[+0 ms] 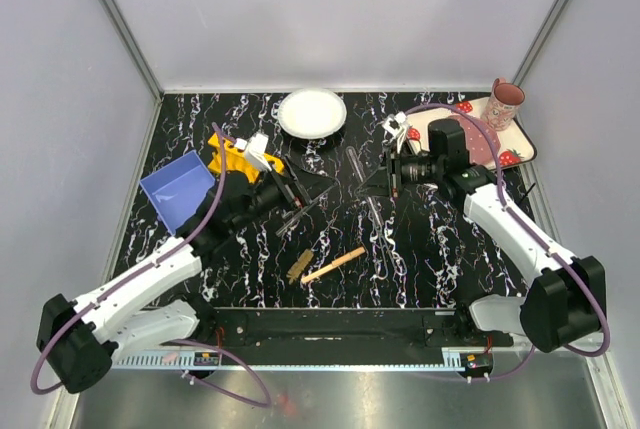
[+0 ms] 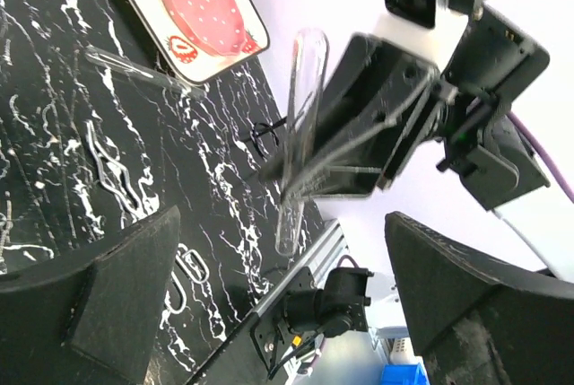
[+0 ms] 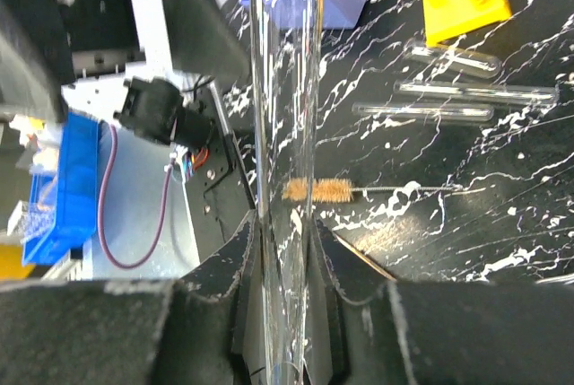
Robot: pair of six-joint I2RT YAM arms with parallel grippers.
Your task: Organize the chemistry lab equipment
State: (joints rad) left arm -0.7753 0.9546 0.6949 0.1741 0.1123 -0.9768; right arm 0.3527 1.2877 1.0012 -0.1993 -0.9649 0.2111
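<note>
A slender clear tube (image 3: 287,125) is clamped between the fingers of my right gripper (image 3: 287,264) and sticks out toward my left arm. The same tube (image 2: 300,125) shows in the left wrist view, held off the table. My left gripper (image 2: 287,313) is wide open and empty, facing the right gripper (image 1: 385,179). Three more clear tubes (image 3: 475,91) lie by the yellow rack (image 1: 240,157). The brown brush (image 3: 318,190) and the pale wooden stick (image 1: 333,265) lie on the black table, with another tube (image 1: 355,161) and thin metal rods (image 1: 375,219) mid-table.
A blue bin (image 1: 178,189) stands at the left beside the rack. A round white plate (image 1: 312,112) sits at the back. The strawberry-printed tray (image 1: 490,134) with a pink cup (image 1: 505,102) is at the back right.
</note>
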